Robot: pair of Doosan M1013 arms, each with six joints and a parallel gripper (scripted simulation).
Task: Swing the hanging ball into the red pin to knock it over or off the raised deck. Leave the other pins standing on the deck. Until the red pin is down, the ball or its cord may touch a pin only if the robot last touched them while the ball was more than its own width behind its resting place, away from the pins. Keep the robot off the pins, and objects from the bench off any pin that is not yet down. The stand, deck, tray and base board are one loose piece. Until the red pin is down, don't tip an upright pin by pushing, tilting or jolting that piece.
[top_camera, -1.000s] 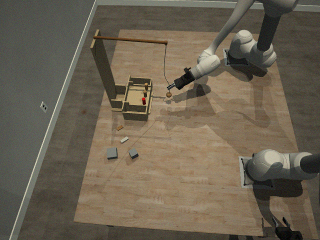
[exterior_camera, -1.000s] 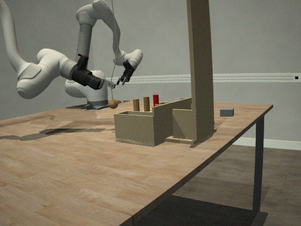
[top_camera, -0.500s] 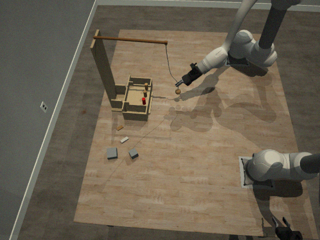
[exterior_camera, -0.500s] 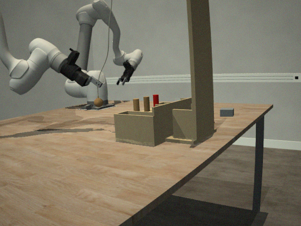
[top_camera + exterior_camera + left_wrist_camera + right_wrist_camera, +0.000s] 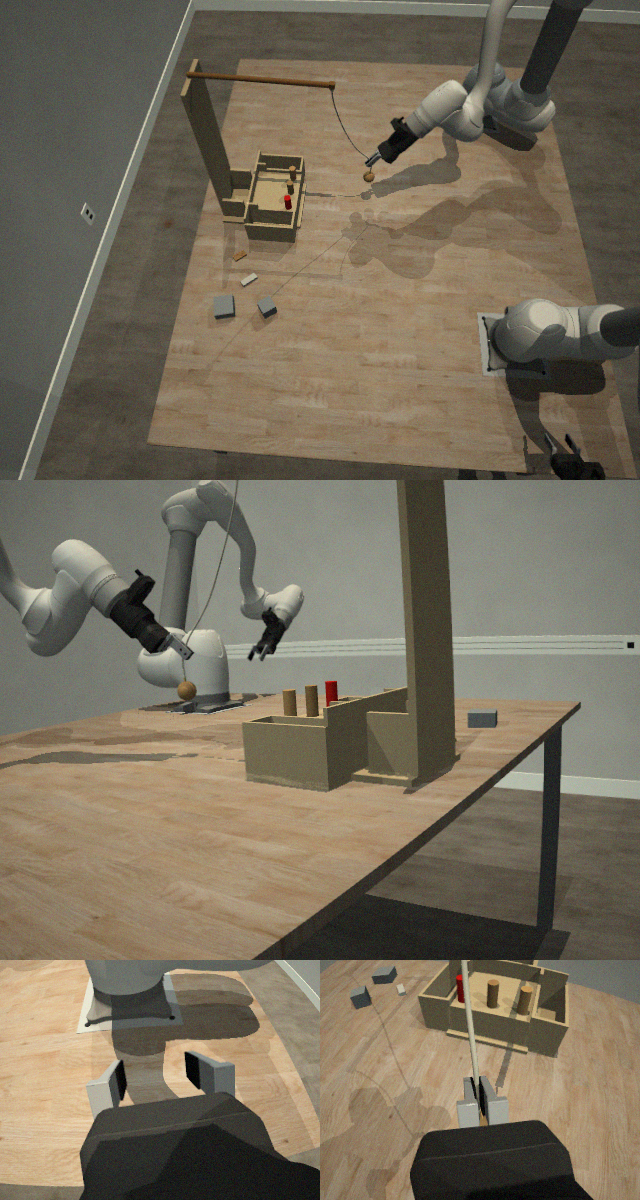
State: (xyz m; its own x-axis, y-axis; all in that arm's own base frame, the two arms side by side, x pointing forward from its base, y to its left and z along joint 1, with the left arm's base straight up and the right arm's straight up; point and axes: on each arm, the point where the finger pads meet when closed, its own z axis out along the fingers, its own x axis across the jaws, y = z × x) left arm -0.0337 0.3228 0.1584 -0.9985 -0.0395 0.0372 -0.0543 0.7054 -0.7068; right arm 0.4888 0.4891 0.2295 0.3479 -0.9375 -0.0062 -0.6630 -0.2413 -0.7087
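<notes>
1. Bench edges frame the scene: in the top view, the left gripper (image 5: 558, 438) (image 5: 257, 656) (image 5: 155, 1068) hangs at the lower right, by the corner of the bench (image 5: 361, 387) (image 5: 155, 841) (image 5: 40, 1110) (image 5: 600, 1135). Between the right gripper (image 5: 368, 162) (image 5: 187, 654) (image 5: 475, 1088) and the tray (image 5: 271, 232) (image 5: 284, 753) (image 5: 547, 1040), we see open room.

2. The right gripper is clenched on the cord (image 5: 343, 126) (image 5: 219, 565) (image 5: 469, 1020), just above the ball (image 5: 368, 176) (image 5: 186, 690); the left gripper's fingers are spread, holding nothing.

3. We find the ball right of center from above, well apart from the red pin (image 5: 287, 202) (image 5: 331, 692) (image 5: 460, 989), which stands upright beside two brown pins (image 5: 290, 187) (image 5: 311, 701) (image 5: 493, 994), also upright.

4. From above we see the wooden bar (image 5: 258, 79), upper left, and the cord slanting from its end. Only the exterior view shows us the ball dangling above bench height.
</notes>
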